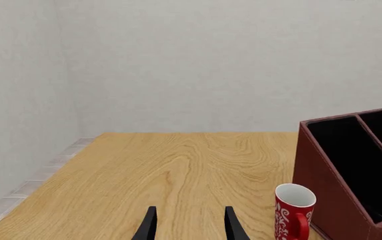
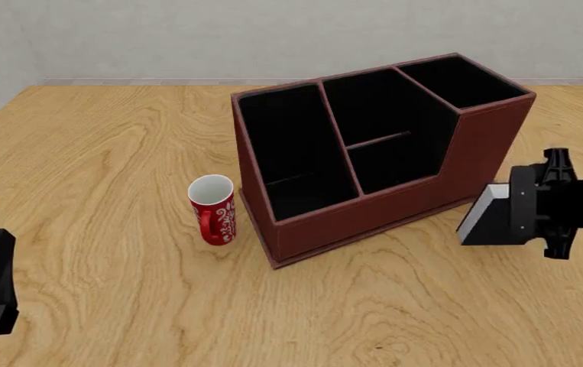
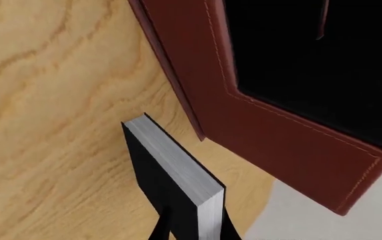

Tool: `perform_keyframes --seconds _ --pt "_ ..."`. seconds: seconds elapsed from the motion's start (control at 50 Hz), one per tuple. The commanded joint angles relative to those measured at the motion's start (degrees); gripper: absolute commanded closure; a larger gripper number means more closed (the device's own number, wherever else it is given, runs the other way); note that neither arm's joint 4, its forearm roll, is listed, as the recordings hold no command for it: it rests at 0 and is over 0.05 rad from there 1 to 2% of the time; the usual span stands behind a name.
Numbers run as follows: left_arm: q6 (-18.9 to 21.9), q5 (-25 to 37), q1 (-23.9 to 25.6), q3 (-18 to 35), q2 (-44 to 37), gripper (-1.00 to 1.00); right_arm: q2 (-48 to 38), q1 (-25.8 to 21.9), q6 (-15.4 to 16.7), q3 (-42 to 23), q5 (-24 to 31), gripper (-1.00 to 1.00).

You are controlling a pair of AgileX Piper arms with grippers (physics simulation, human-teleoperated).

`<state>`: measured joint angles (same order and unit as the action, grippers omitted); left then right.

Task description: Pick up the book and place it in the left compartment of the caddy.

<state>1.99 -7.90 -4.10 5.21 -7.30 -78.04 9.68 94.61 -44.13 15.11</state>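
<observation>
Right now we have the book [image 2: 487, 216] pinched in the right gripper [image 2: 536, 205], still standing on the table [image 2: 98, 153] and just off the caddy [image 2: 373, 153] at its tall end, on the near-right side. In the right wrist view the black fingers [image 3: 167, 227] straddle the cover at one end while the white page edges [image 3: 177, 165] face the camera, so we judge the hold as a pinch across the thickness near one end, which could let the book swing.

The left compartment [image 2: 289, 149] is the long slot at the caddy's opposite, lower end, next to the red mug [image 2: 212, 209]. To do this step well, we should raise the book above the caddy's tall end before crossing, otherwise it may clip the stepped rim or a divider. We then want the book's long edge lined up with the slot's length before lowering, and we should descend slowly so the covers clear both walls. The mug stands just beside the caddy's outer wall there, so we keep the approach from above rather than from the side.

The left gripper [image 1: 191, 227] rests low, well away from the caddy, its fingers spread with nothing between them; we leave it parked.
</observation>
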Motion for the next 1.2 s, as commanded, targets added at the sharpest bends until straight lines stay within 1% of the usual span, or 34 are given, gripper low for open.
perform_keyframes --seconds 0.02,0.04,0.08,0.12,0.14,0.22,0.26,0.28,0.32,0.44,0.56,0.64,0.66,0.68,0.74,0.76,0.78,0.84,0.86,0.88,0.9,0.94,0.96,0.98,1.0,1.02,1.06,1.08,1.1,1.12,1.14,1.16,1.18,1.2 --pt "-0.54 -1.05 0.45 -0.67 -0.27 -1.00 3.93 -2.97 -2.97 4.24 3.96 1.00" --pt "-0.65 -1.64 0.69 -1.03 -0.40 -1.00 5.44 -2.69 -2.03 5.72 3.83 1.00" --pt "-0.81 -2.10 0.77 -1.31 -0.39 -1.00 6.64 -2.71 -1.70 5.76 4.22 1.00" --pt "-0.99 -1.52 0.89 -1.05 0.12 -1.00 8.19 -3.24 -2.50 5.72 5.73 1.00" --pt "-0.98 -1.22 0.92 -0.97 0.42 -1.00 8.86 -3.07 -1.79 6.26 5.64 1.00" --pt "-1.38 0.81 0.89 -0.25 1.99 -1.00 11.66 -2.77 -1.94 4.90 9.35 1.00" --pt "-1.53 0.96 0.86 -0.28 2.20 -1.00 12.39 -2.66 -1.83 5.11 10.01 1.00" --pt "-1.70 1.11 0.87 -0.40 2.57 -1.00 14.00 -2.02 -1.13 5.24 11.56 1.00" --pt "-1.83 1.13 0.85 -0.45 2.75 -1.00 15.87 -2.02 -1.19 5.28 13.38 1.00" --pt "-2.17 2.63 1.13 0.58 3.71 -1.00 20.84 -2.10 -2.51 3.62 19.48 1.00" --pt "-2.52 3.55 1.60 1.06 4.64 -1.00 25.37 -1.02 -2.35 2.29 24.77 1.00" --pt "-2.86 3.38 2.02 0.76 5.16 -1.00 28.99 -1.39 -3.31 -0.27 30.28 1.00" --pt "-2.86 3.42 2.02 0.75 5.21 -1.00 29.01 -1.39 -3.31 -0.29 30.31 1.00" --pt "-3.07 3.22 2.09 0.66 5.20 -1.00 29.81 -1.31 -4.42 -1.62 32.46 1.00" --pt "-3.16 3.41 2.17 0.78 5.43 -1.00 31.06 -0.87 -4.65 -2.27 34.19 1.00" --pt "-3.22 3.21 2.24 0.68 5.43 -1.00 31.42 -1.40 -7.54 -4.83 37.25 1.00" --pt "-3.21 3.11 2.29 0.65 5.41 -1.00 31.99 -2.20 -8.66 -5.70 38.78 1.00" --pt "-3.32 3.04 2.42 0.74 5.34 -1.00 32.38 -6.01 -15.73 -11.20 44.26 1.00" --pt "-3.28 3.06 2.51 0.78 5.34 -1.00 33.43 -7.23 -16.44 -11.72 46.01 1.00" --pt "-3.29 3.14 2.61 0.94 5.34 -1.00 33.88 -8.20 -18.21 -13.47 48.46 1.00" --pt "-3.27 3.19 2.69 1.05 5.33 -1.00 34.62 -7.31 -17.68 -13.33 48.87 1.00" --pt "-3.20 3.09 2.98 1.11 5.24 -1.00 35.37 -10.48 -21.49 -16.54 53.04 1.00" --pt "-3.23 3.03 3.13 1.09 5.20 -1.00 36.07 -8.94 -20.42 -15.87 53.18 1.00" --pt "-3.25 2.81 3.22 0.98 5.04 -1.00 35.85 -12.52 -24.87 -17.80 54.75 1.00" --pt "-3.21 2.71 3.34 0.94 4.91 -1.00 35.05 -12.64 -26.97 -17.96 54.73 1.00" --pt "-3.36 2.73 3.30 0.98 4.99 -1.00 34.87 -15.08 -29.55 -18.59 54.77 1.00" --pt "-3.43 3.03 3.40 1.19 5.21 -1.00 34.76 -14.51 -31.13 -18.86 54.78 1.00" --pt "-3.33 3.56 3.56 1.56 5.61 -1.00 33.31 -17.45 -36.57 -21.06 54.78 1.00" --pt "-3.33 3.61 3.56 1.57 5.65 -1.00 33.29 -17.45 -36.57 -21.08 54.78 1.00" --pt "-3.24 3.88 3.69 1.75 5.92 -1.00 31.64 -19.09 -41.49 -22.88 54.78 1.00" --pt "-3.20 4.01 3.70 1.80 6.02 -1.00 32.37 -19.32 -40.37 -22.13 54.78 1.00" --pt "-3.23 4.04 3.69 1.77 6.11 -1.00 32.46 -21.56 -42.30 -22.34 54.78 1.00" --pt "-3.31 3.88 3.61 1.60 6.12 -1.00 31.79 -21.47 -43.94 -23.50 54.78 1.00" --pt "-3.23 3.83 3.60 1.52 6.14 -1.00 31.90 -23.00 -44.82 -23.65 54.78 1.00"
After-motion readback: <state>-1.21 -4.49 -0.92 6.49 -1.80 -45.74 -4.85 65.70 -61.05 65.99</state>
